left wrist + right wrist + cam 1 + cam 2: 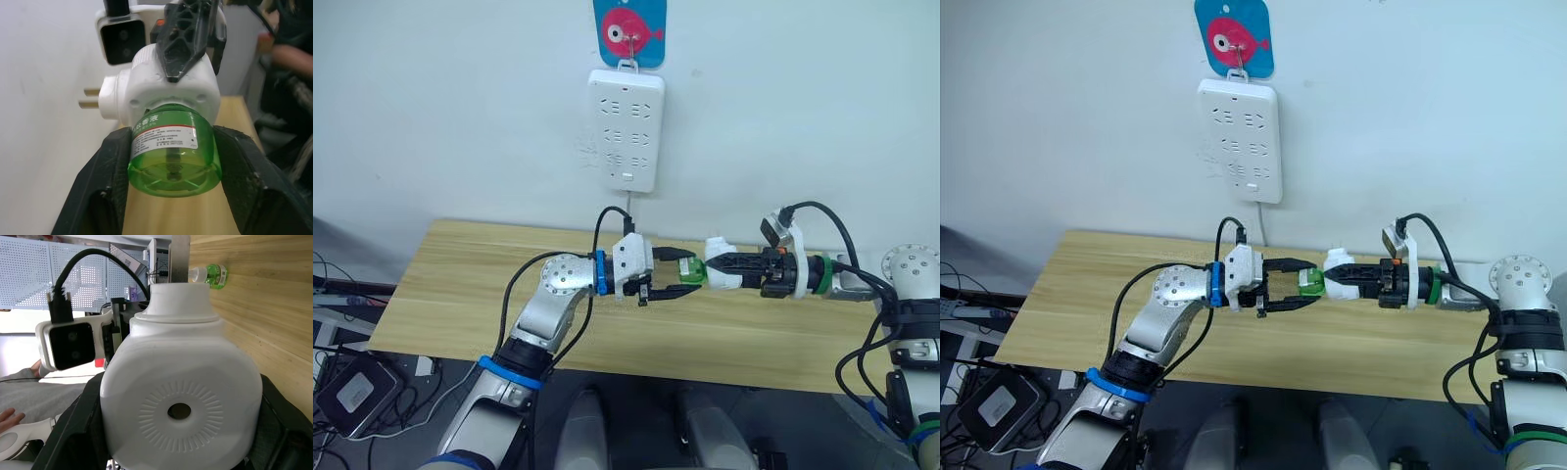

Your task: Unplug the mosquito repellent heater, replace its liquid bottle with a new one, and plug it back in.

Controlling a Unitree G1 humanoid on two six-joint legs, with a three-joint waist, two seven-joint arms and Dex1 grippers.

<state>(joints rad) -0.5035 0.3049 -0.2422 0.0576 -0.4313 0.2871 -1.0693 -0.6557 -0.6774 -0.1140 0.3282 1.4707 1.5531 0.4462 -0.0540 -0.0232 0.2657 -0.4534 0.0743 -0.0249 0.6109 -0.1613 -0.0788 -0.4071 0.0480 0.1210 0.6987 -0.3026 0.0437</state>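
Right gripper clamps the mosquito repellent heater above the wooden table.
Left gripper closes on its green liquid bottle, both below the wall power strip.

The mosquito repellent heater, white and rounded with a dimpled round vent hole, is hanging unplugged above the surface, its two metal prongs bare; a green liquid bottle with a printed label is sitting in its base, pointing left; another green bottle is standing on the surface.
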